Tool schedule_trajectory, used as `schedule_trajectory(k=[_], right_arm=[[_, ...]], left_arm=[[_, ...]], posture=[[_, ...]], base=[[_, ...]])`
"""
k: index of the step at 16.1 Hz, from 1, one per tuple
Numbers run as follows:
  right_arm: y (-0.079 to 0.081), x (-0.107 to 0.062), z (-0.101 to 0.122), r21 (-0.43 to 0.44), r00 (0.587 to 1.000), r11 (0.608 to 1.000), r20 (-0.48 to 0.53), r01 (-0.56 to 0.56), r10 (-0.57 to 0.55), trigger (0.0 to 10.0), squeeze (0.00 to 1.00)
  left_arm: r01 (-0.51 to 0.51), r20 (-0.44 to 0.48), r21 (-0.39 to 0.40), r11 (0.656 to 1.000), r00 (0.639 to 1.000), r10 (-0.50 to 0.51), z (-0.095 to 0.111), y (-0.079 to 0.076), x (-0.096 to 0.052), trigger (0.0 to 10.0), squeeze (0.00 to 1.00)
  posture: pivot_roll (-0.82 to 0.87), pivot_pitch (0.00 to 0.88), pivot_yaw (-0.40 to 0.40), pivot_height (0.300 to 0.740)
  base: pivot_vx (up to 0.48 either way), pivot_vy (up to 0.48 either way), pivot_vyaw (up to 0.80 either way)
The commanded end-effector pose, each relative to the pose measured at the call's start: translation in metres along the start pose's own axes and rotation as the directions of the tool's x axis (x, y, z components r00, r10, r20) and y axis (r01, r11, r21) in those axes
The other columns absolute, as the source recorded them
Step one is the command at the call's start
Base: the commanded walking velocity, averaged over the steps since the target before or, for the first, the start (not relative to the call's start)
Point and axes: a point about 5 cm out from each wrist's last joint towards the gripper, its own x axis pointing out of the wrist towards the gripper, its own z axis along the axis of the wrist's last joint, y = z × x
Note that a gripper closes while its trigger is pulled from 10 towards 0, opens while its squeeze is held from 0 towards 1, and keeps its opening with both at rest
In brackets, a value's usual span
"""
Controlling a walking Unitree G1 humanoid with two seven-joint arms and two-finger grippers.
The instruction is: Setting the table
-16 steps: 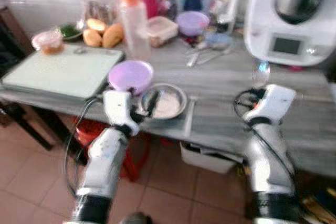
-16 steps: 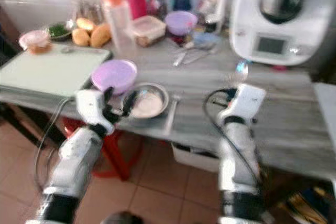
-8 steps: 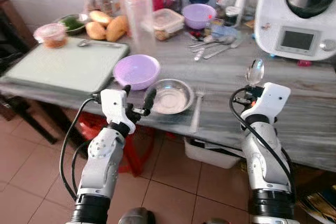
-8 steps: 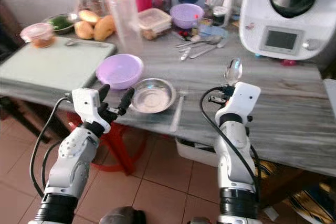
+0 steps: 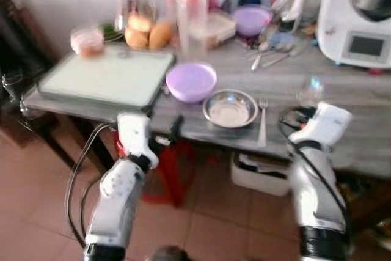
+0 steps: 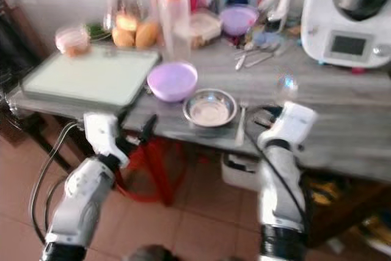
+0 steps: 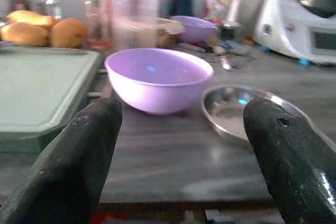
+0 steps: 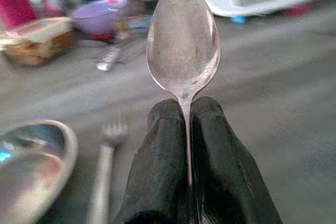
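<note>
A metal bowl (image 5: 230, 107) sits near the front edge of the grey table (image 5: 342, 99), with a fork (image 5: 263, 120) lying just to its right and a purple bowl (image 5: 191, 81) behind its left. My right gripper (image 8: 185, 129) is shut on a spoon (image 8: 184, 40), bowl end up, held over the table edge to the right of the fork (image 8: 105, 171). The spoon (image 5: 310, 91) shows blurred above my right wrist. My left gripper (image 7: 181, 145) is open, just above the table edge, facing the purple bowl (image 7: 157, 77) and metal bowl (image 7: 252, 111).
A pale green cutting board (image 5: 107, 76) covers the table's left part. At the back stand bottles, a food container, a second purple bowl (image 5: 253, 19), loose cutlery (image 5: 269, 56) and a white kitchen machine (image 5: 360, 22). A red stool (image 5: 168, 169) and white bin (image 5: 259, 175) are under the table.
The camera has pulled back and shifted, so the table sits farther away and the picture is blurred. Both arms stand lower and farther from the table edge. The spoon stays in my right gripper.
</note>
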Motion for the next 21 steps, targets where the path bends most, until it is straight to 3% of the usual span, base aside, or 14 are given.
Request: schedule_trajectory(k=[1,3,10,21], right_arm=[[-0.0007,0.0010,0.0046,-0.003,1.000,1.000,0.014,0.011,-0.011,10.0,0.00],[-0.0085,0.0021,0.0045,-0.014,0.999,0.999,0.009,0.050,-0.050,10.0,0.00],[-0.0085,0.0075,0.0097,-0.010,0.998,0.998,0.027,0.058,-0.058,10.0,0.00],[-0.0017,0.0071,0.0110,-0.015,0.999,1.000,0.038,0.024,-0.024,10.0,0.00]], left_arm=[[0.003,-0.001,0.023,1.000,1.000,-0.003,0.0034,0.0016,-0.0012,10.0,0.00],[-0.004,-0.015,0.020,1.000,1.000,0.004,0.0027,0.0014,-0.0053,10.0,0.00],[-0.011,-0.010,0.039,0.999,1.000,0.011,0.0059,0.0034,-0.0065,10.0,0.00],[0.001,-0.004,0.026,1.000,1.000,-0.001,0.0070,0.0003,-0.0035,10.0,0.00]], posture=[[0.00,0.000,0.051,0.740],[0.00,0.006,0.051,0.740],[0.01,0.015,0.063,0.740],[0.00,0.011,0.058,0.740]], base=[[0.000,0.000,0.00],[0.000,0.000,0.00],[0.000,0.000,0.00],[0.384,0.000,0.00]])
